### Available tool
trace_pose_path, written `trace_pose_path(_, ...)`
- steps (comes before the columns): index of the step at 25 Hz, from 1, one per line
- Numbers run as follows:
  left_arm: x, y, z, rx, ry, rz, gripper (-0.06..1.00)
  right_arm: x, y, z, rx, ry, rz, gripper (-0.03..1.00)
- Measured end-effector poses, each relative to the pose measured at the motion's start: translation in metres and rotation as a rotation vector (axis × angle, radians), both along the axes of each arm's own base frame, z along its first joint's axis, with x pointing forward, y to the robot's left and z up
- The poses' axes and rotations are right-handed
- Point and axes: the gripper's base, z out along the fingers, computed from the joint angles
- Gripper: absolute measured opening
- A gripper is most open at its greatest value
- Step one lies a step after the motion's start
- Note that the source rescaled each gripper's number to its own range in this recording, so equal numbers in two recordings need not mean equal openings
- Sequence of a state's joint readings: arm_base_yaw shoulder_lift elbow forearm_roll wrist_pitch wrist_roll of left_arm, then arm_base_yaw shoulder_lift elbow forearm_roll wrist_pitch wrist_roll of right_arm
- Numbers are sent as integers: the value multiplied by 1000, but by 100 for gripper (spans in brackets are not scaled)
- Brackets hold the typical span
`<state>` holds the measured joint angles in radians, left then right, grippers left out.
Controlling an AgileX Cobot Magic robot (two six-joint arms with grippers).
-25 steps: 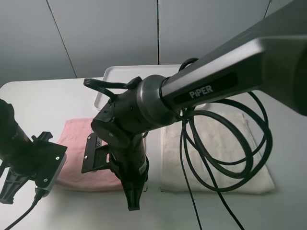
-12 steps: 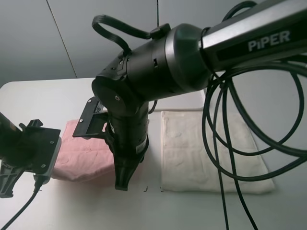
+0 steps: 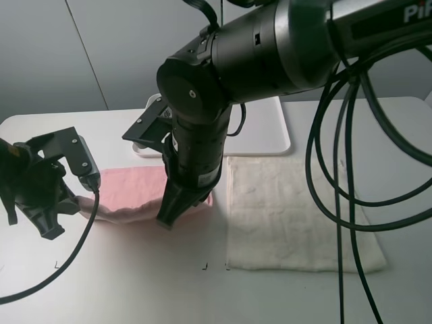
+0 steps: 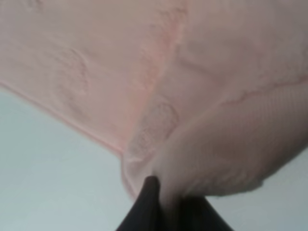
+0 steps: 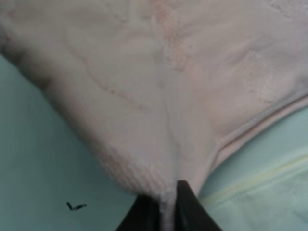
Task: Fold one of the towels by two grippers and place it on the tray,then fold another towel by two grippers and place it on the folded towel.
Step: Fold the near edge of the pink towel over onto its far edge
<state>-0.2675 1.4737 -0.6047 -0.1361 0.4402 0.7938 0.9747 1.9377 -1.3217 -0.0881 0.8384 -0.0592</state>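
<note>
**Grey panels behind a white tabletop**

A pale grey wall of flat panels fills the back, split by thin dark seams. Below it lies a white tabletop with a rounded far-left corner, small black marks near its front and soft shadows.

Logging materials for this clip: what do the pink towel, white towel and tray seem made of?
Pink towel: soft terry-like cloth, matte, fuzzy nap and hemmed edge visible. White towel: similar matte cloth, faintly mottled. Tray: smooth white, likely plastic or coated metal; unclear.
</note>
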Motion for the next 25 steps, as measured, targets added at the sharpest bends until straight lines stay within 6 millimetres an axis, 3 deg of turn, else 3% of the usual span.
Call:
trace_pose_path(10,15,-2,5,-103,-138,185,1,31,-9,3,124,-73,-171,0)
trace_pose_path(16,24,-3,-13,-118,-127,250,1,47,-10,-17,144,-84,-214,0)
trace_pose_path(18,27,-4,-17,-132,-133,282,7,49,-8,-23,156,-89,-210,0)
trace_pose_path(21,32,-4,-16,-169,-176,331,29,53,-6,-29,165,-117,-190,8)
trace_pose_path(23,35,-5,-15,-188,-200,351,55,56,-5,-29,182,-140,-180,27)
trace_pose_path(25,36,-5,-14,-199,-211,364,83,58,-4,-29,203,-144,-200,62)
